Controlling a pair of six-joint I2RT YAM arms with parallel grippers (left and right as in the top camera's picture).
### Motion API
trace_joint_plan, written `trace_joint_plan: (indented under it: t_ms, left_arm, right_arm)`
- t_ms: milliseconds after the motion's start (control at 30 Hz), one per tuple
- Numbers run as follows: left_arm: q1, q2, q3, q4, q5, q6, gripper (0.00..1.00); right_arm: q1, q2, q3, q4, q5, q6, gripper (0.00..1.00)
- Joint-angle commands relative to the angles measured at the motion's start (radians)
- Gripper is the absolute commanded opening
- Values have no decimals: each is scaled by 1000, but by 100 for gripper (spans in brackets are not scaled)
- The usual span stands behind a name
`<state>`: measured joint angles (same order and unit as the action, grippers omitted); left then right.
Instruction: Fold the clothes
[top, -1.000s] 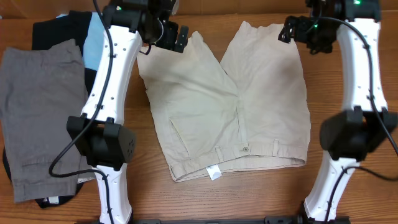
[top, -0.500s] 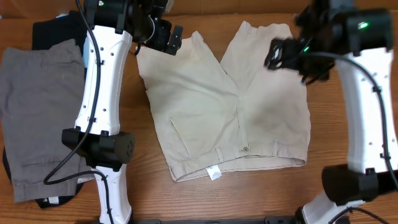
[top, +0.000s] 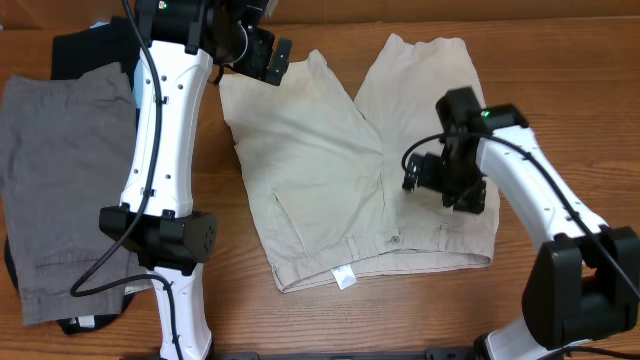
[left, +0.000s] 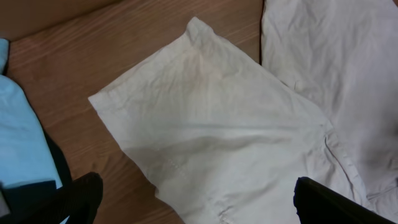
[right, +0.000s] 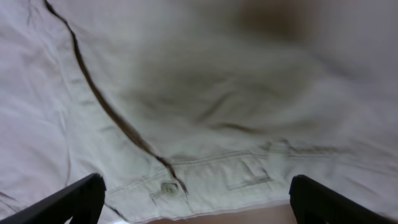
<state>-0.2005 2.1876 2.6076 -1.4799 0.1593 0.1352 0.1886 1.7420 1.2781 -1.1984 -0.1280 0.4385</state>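
Cream cotton shorts (top: 350, 170) lie spread flat on the wooden table (top: 560, 90), part of one leg hidden beneath the right gripper (top: 443, 187). Its wrist view is blurred. The jaws are splayed wide and empty; contact with the cloth is unclear. The left gripper (top: 268, 62), equally splayed, holds nothing over the other leg's hem.

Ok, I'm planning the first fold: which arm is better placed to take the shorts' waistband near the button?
Right, likely. The right pincer hangs open over the beige shorts close to the waistband button; the left pincer, also open, is at the far leg hem.
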Motion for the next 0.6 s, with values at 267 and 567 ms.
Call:
trace_joint_plan:
  t_ms: [267,567]
  left_arm:
    - [-23,60,9,27,2,22,100]
    - [-70,154,9,44,2,22,100]
  right_arm:
    - [-86,-18,-342,313,-95,116,90]
    - [-238,-18,-428,383,-102,103,90]
